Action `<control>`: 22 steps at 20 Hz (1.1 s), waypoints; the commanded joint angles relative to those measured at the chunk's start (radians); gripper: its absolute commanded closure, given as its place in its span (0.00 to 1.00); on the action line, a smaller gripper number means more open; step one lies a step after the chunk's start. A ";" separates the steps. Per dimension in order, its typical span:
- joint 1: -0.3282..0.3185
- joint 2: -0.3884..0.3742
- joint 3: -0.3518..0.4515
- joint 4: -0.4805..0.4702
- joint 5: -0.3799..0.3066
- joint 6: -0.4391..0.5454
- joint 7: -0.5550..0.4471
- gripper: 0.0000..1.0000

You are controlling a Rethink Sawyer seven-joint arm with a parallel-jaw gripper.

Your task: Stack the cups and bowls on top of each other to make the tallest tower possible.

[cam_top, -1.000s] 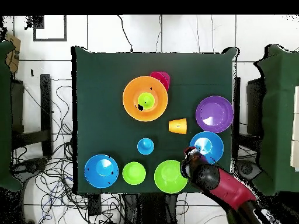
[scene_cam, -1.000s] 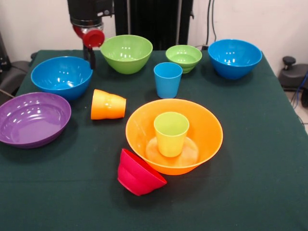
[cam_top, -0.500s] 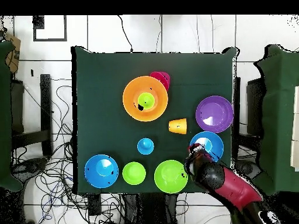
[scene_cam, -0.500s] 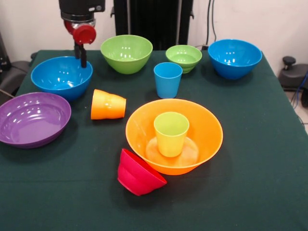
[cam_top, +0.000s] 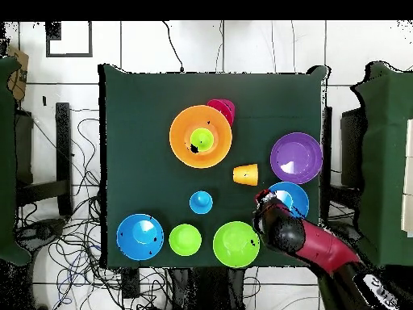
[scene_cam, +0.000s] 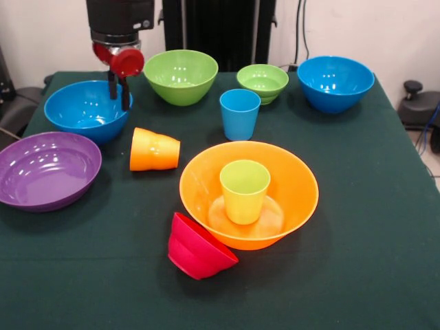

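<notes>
My gripper [scene_cam: 118,90] hangs open at the far right rim of a blue bowl [scene_cam: 82,110], one finger inside the rim and one just outside it. Nothing is held. The big orange bowl [scene_cam: 297,199] stands mid-table with the lime green cup [scene_cam: 244,190] upright in it. A small red bowl [scene_cam: 198,249] leans tilted against its near side. The orange cup [scene_cam: 154,149] lies on its side and the blue cup [scene_cam: 240,113] stands upright. From overhead, the gripper [cam_top: 262,198] is at the edge of that blue bowl [cam_top: 293,198].
A wide purple bowl [scene_cam: 47,170] sits at the left edge. Along the far side stand a large green bowl [scene_cam: 181,75], a small green bowl [scene_cam: 262,82] and a second blue bowl [scene_cam: 335,82]. The green cloth [scene_cam: 371,261] is bare at the near right.
The gripper shifted a little by the blue bowl's rim, staying at about the same height. No bowl or cup has moved.
</notes>
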 commanded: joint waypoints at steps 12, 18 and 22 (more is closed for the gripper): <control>-0.219 0.070 0.505 -0.174 -0.411 0.304 -0.491 0.00; -0.199 0.032 0.371 -0.119 -0.345 0.316 -0.318 0.00; -0.169 0.034 0.271 -0.077 -0.282 0.310 -0.172 0.00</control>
